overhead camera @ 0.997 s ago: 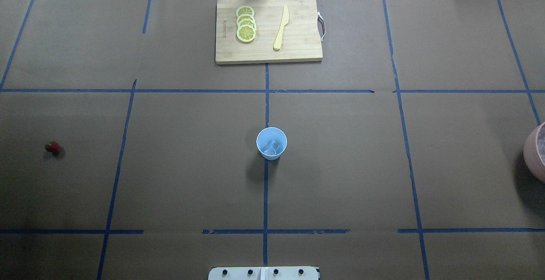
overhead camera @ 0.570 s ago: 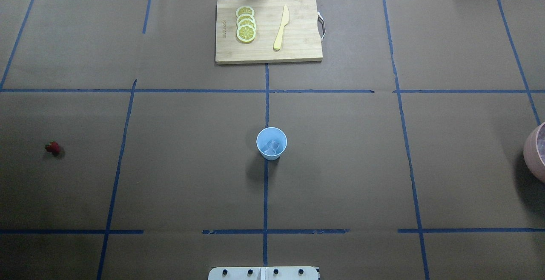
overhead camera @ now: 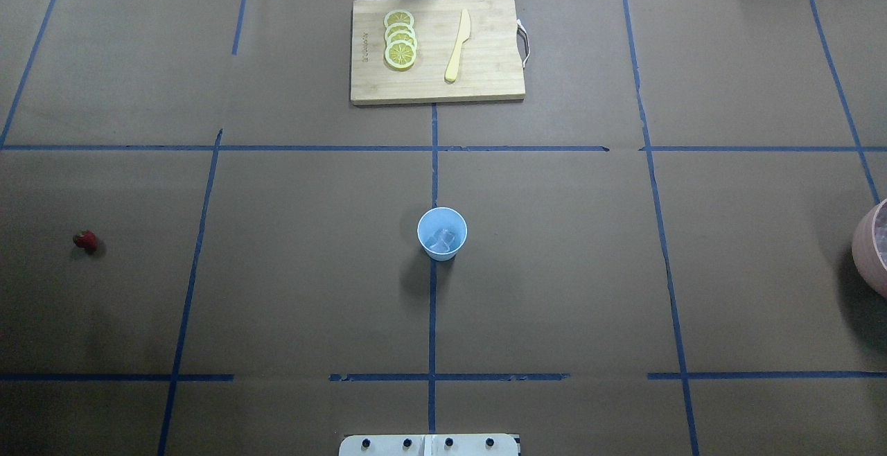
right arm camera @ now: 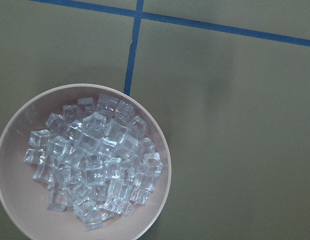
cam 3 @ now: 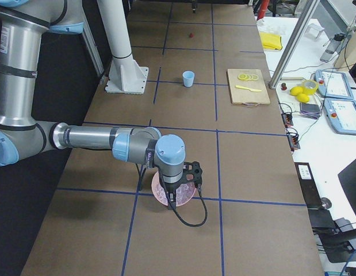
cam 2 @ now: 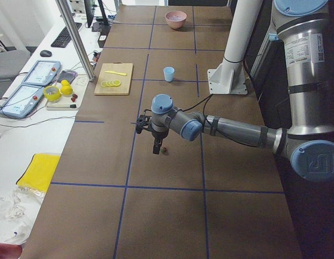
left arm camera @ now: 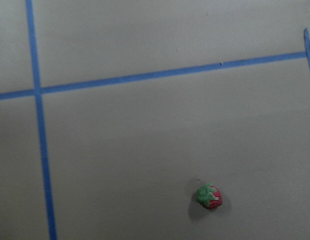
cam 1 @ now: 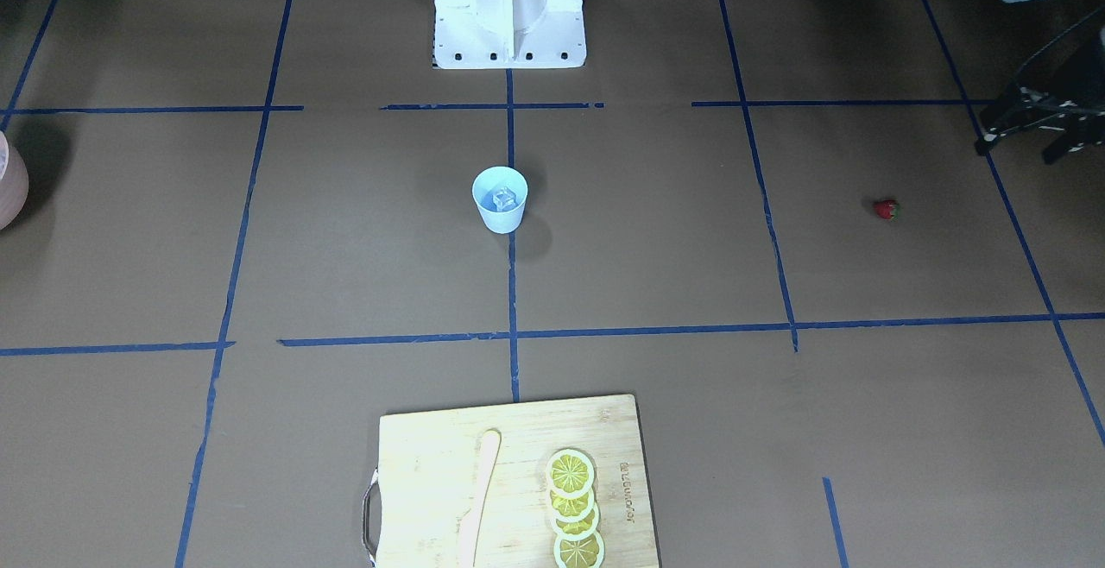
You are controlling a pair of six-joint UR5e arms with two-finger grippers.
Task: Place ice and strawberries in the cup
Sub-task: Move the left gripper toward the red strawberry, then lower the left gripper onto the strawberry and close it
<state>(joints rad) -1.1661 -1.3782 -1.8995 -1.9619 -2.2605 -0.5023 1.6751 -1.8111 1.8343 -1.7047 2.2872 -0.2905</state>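
Note:
The light-blue cup (overhead camera: 442, 233) stands at the table's middle with a few clear ice cubes (overhead camera: 442, 238) inside; it also shows in the front view (cam 1: 500, 198). More ice (right arm camera: 92, 165) fills the pink bowl (right arm camera: 165, 150) at the table's right end (overhead camera: 872, 248). The tiny red strawberry (overhead camera: 85, 240) lies at the far left, and the left wrist view shows it low right (left arm camera: 210, 196). My left gripper (cam 2: 156, 151) hangs well above and to the side of the strawberry (cam 2: 163, 149). My right gripper (cam 3: 171, 202) hangs over the bowl. Both grippers are open.
A wooden cutting board (overhead camera: 485, 61) at the far middle carries several lemon slices (overhead camera: 400, 40) and a yellow knife (overhead camera: 458, 46). The robot's white base (overhead camera: 429, 445) sits at the near edge. Blue tape lines cross the brown table cover.

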